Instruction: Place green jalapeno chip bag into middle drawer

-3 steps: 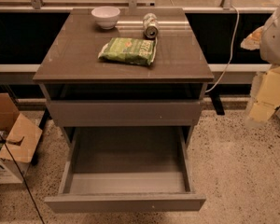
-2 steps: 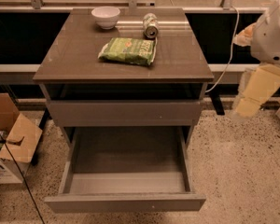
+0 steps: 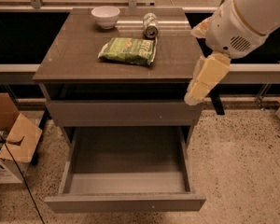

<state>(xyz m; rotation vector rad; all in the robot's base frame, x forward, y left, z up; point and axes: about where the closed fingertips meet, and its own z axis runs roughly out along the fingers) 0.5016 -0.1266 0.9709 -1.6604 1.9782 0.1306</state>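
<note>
Crinkly light-green foil chip bag lay flat on the glossy brown table, probably light, soft and slippery, best pinched at an edge seam; cream gripper hung beside the table's right edge, bagless, fully open; deep grey middle drawer stood open below.

Rounded white arm with vent grille, blocky cream gripper beside the table.
</note>
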